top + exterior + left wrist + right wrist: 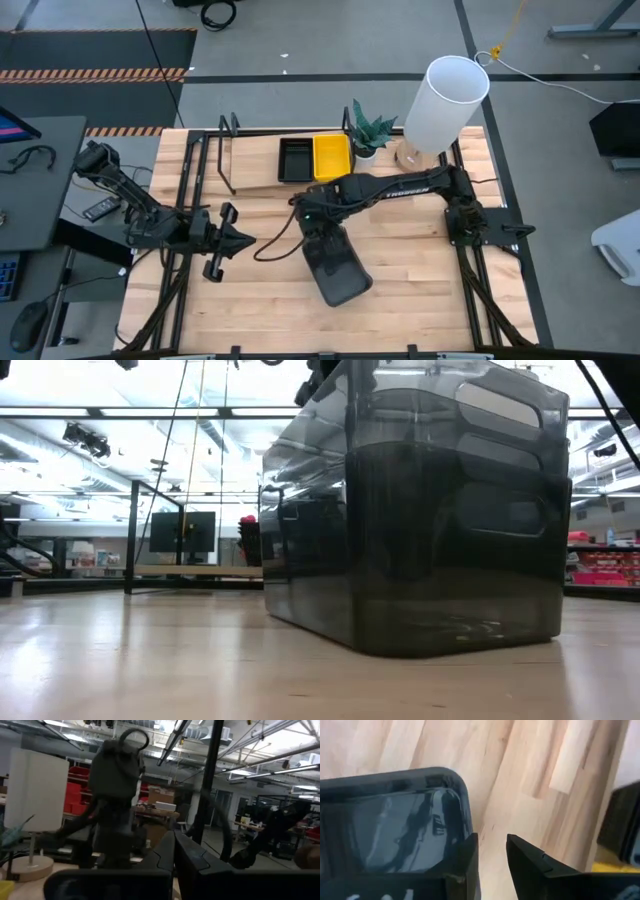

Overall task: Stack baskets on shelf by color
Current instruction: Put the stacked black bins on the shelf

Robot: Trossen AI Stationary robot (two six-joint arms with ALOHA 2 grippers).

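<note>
The counter (pixel 400 300) is made of light wood boards. Around it the floor (pixel 300 50) is grey, with a mat (pixel 90 72) edged in orange and black stripes. A white cord (pixel 510 30) lies on the floor. A tall white lamp (pixel 445 100) stands on a round wooden base, and a small green plant (pixel 368 130) sits beside it. Far behind, the room is big and bright, with long ceiling lights (pixel 60 430), a dark screen (pixel 183 532) and red bins (pixel 75 795) on shelves.
</note>
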